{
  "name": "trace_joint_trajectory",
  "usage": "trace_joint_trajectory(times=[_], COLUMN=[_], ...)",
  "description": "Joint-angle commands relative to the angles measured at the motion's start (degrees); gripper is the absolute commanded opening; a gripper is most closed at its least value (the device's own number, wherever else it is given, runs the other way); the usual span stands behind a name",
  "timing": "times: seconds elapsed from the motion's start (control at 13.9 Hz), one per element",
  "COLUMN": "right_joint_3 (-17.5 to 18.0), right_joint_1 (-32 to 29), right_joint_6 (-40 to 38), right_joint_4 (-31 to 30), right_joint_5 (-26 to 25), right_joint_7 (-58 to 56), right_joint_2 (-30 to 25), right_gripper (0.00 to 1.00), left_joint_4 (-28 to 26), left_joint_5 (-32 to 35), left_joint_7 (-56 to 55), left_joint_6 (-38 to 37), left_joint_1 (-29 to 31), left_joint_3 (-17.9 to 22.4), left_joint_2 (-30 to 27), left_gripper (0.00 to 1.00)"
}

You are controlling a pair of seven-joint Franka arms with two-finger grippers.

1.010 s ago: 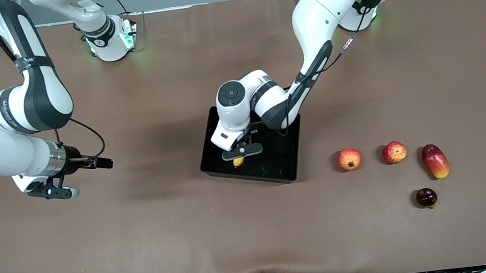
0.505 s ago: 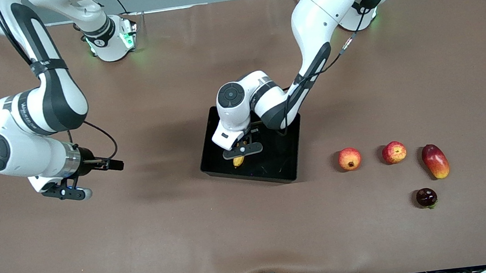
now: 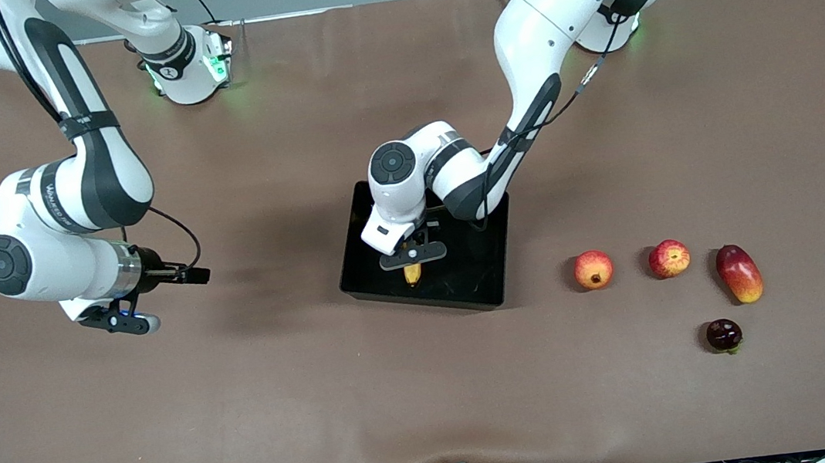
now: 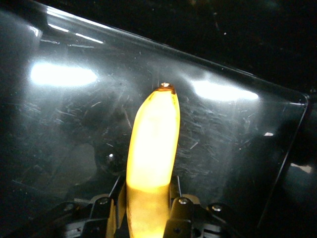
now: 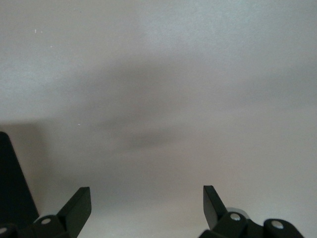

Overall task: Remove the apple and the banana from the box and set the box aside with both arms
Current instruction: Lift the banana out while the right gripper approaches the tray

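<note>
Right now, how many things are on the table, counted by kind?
Banana: 1, in the black tray
Black tray: 1
Red-yellow apple: 1
Orange-red round fruit: 1
Mango: 1
Dark purple round fruit: 1
Total: 6

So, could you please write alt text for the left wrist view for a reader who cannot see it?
A yellow banana is clamped between the left gripper jaws, just above the scratched, glossy floor of the black tray. Bright light reflections streak the tray's surface.
</note>
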Motion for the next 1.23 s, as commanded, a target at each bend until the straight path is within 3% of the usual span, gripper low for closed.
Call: trace_joint_trajectory(times=[0.0, 0.29, 0.72, 1.01, 1.15], right_joint_3=[0.5, 0.5, 0.5, 0.6, 0.6], right_joint_1=[-0.5, -0.3, 0.0, 4.9, 6.6], right_joint_6=[1.5, 1.8, 3.2, 7.6, 11.5], right_joint_4=[-1.4, -1.6, -2.1, -1.9, -1.5], right_joint_5=[0.7, 0.7, 0.7, 1.0, 4.2], right_joint_7=[-0.3, -0.3, -0.3, 0.8, 2.5], right_joint_2=[-1.5, -1.4, -0.9, 1.5, 3.8], right_gripper=[1.00, 1.00, 1.00, 1.00, 1.00], left_joint_4=[0.4, 0.9, 1.2, 1.0, 0.9], left_joint_5=[0.4, 0.9, -2.2, -6.0, -6.4], left_joint_7=[0.1, 0.3, 0.4, 5.7, 9.8], left_joint_6=[-0.5, -0.6, -8.2, -12.6, -14.8], left_joint_1=[-0.2, 0.1, 0.7, 9.2, 13.9], left_joint_3=[0.1, 0.1, -0.4, -0.6, -0.6], left_joint_2=[-0.4, -2.4, -11.8, -19.8, -21.4], left_gripper=[0.00, 0.00, 0.00, 0.00, 0.00])
